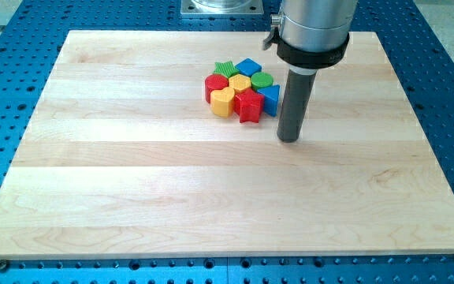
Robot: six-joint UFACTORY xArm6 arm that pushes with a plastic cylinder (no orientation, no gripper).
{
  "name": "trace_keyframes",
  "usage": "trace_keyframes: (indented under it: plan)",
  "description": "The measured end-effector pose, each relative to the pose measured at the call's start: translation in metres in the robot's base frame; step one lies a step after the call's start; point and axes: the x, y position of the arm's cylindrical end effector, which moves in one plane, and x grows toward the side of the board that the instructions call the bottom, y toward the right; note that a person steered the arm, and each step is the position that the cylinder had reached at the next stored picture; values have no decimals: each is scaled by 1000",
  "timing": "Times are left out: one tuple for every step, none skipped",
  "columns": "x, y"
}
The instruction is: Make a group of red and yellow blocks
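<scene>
Well, there are no jaws on this rig to open or close — I steer a bare rod, and my tip [289, 140] rests on the table [132, 197], just to the view's right of one tight cluster of blocks. Nearest it are the red star [249, 105] and a blue block [270, 96]; beyond them sit the yellow heart [223, 102], a yellow block [240, 83] and a red block [216, 84]. Reds and yellows already touch, so I judge the grouping largely done. What's left — the green star [225, 69], a green block [262, 80] and another blue block [248, 66], shape possibly a cube, press against them and probably want clearing off.
</scene>
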Motion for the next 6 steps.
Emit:
trace_keyframes:
  plan:
    - [0, 0]
    - [0, 9]
    - [0, 8]
    - [0, 7]
    - [0, 7]
    - [0, 7]
